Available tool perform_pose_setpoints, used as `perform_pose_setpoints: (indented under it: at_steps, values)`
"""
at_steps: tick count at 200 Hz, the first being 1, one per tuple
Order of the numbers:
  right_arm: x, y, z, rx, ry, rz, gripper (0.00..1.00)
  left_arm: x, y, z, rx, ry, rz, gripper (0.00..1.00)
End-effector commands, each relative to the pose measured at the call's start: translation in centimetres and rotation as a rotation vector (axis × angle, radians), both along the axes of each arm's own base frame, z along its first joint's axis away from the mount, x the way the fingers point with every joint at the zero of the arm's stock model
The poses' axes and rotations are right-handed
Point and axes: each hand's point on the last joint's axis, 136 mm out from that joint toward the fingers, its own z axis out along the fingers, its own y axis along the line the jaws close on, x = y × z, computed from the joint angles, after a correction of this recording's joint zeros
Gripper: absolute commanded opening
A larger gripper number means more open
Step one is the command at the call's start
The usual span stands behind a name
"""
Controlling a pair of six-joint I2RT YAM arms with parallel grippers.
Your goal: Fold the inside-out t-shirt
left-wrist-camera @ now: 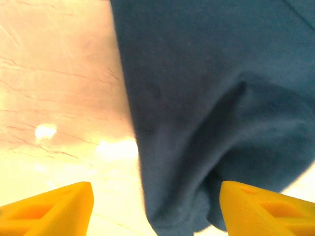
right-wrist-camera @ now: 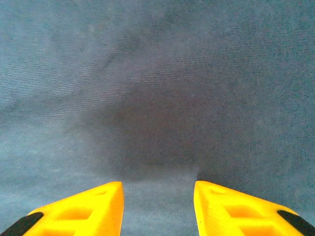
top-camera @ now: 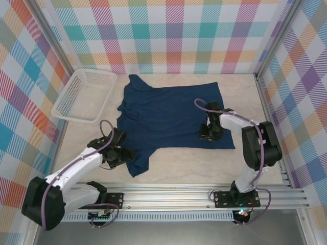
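Dark navy soft cotton short-sleeved t-shirt (top-camera: pixel 168 115) lies flat. Left gripper (top-camera: pixel 120 153) jaws apart, straddling sleeve edge (left-wrist-camera: pixel 155 162) (likely readying pinch for fold); right gripper (top-camera: pixel 207 133) jaws apart, low over cloth.

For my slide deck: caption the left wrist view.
Left end effector, jaws apart, over the edge of the navy t-shirt on the pale table.

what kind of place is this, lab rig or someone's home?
Probably a lab robot cell, not a home: colourful plaid wall panels box in the beige tabletop, two white-and-black arms sit bolted to an aluminium rail, and a dark navy t-shirt lies beside a white plastic basket.
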Motion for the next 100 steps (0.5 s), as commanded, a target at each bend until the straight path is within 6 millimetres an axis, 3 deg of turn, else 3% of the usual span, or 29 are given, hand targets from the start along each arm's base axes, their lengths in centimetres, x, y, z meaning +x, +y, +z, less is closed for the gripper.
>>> perform_pose_setpoints:
  at_steps: [1,38,76,100]
  values:
    - [0.1,-1.2,-0.2,-0.083,0.022,0.019,0.42,1.8,0.3,-1.4,0.071,-0.022,0.011,0.62]
    - [-0.1,-4.1,-1.1,-0.249,0.075,0.032,0.42,3.3,-0.9,-3.8,0.08,0.019,-0.038,0.45]
    - [-0.1,-7.0,-1.7,-0.378,0.124,0.022,0.41,4.0,0.4,-4.5,0.189,0.03,-0.081,0.25]
    - [0.4,-8.1,-1.5,-0.444,0.124,0.027,0.4,4.6,1.3,-4.0,0.243,0.017,-0.081,0.22]
